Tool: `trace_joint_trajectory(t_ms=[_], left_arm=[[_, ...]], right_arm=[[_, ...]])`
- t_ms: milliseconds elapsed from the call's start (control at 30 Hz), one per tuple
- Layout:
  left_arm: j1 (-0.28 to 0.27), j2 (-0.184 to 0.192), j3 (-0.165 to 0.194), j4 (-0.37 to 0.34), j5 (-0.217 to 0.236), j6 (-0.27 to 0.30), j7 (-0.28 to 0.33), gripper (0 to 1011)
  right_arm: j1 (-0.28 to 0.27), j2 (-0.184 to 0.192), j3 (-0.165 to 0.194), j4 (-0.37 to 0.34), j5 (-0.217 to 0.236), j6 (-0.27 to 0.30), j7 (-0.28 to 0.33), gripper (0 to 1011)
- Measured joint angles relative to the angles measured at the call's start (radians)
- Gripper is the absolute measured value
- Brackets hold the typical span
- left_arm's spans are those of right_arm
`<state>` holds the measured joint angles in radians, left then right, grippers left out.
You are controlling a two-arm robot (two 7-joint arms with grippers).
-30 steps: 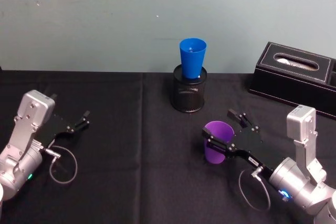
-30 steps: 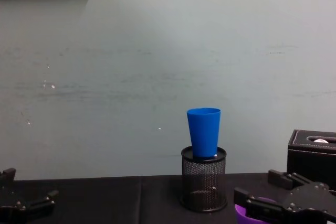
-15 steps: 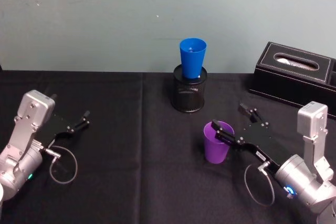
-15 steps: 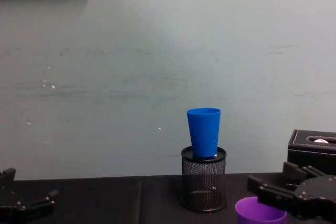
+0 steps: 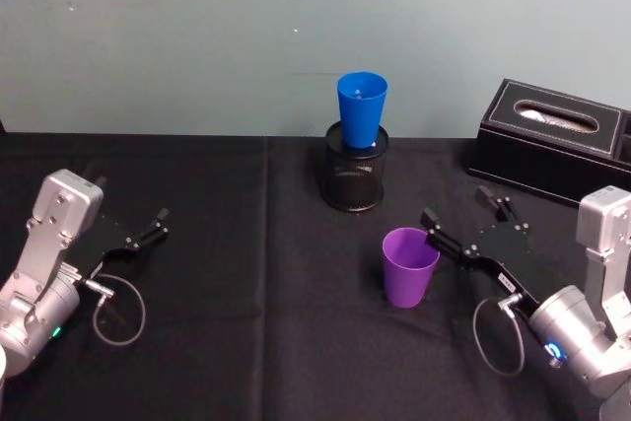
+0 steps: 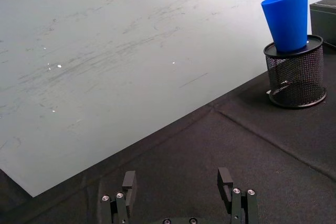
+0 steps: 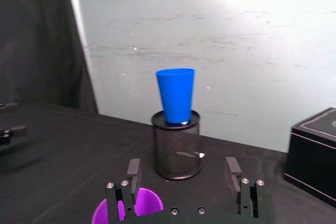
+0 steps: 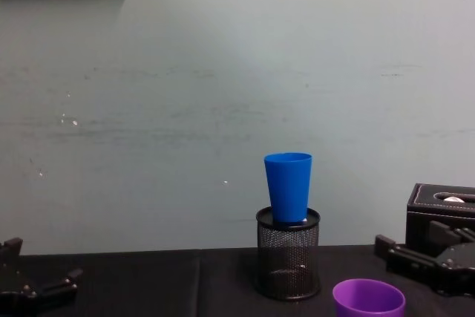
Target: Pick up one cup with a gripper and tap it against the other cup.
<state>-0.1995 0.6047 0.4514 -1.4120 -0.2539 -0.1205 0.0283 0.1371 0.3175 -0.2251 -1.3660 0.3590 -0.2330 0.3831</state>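
The purple cup (image 5: 409, 265) stands upright on the black table, free of any grip. My right gripper (image 5: 456, 206) is open just to its right, the nearer finger close beside the rim and not around it. In the right wrist view the purple cup (image 7: 149, 203) sits low, behind the one finger of that gripper (image 7: 182, 174). The blue cup (image 5: 361, 110) stands on an upturned black mesh pen holder (image 5: 355, 179) at the back centre; the chest view shows the blue cup (image 8: 288, 187) above the purple cup (image 8: 369, 298). My left gripper (image 5: 158, 222) rests open at the far left.
A black box with white stitching (image 5: 552, 140) sits at the back right, just behind the right gripper. A pale wall closes the far side of the table. A cable loop (image 5: 118, 311) hangs from the left arm.
The right gripper, whose open fingers stood around the purple cup a second ago, has drawn away to the right. The cup stayed in place. The left arm has not moved.
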Motion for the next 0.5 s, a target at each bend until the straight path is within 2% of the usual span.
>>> trace_joint_trajectory(t_ms=[500], left_arm=[[0.000,0.000,0.000,0.000,0.000,0.000,0.000,1011]], right_arm=[[-0.010,-0.035,0.049,0.019,-0.048,0.014,-0.073,1003]])
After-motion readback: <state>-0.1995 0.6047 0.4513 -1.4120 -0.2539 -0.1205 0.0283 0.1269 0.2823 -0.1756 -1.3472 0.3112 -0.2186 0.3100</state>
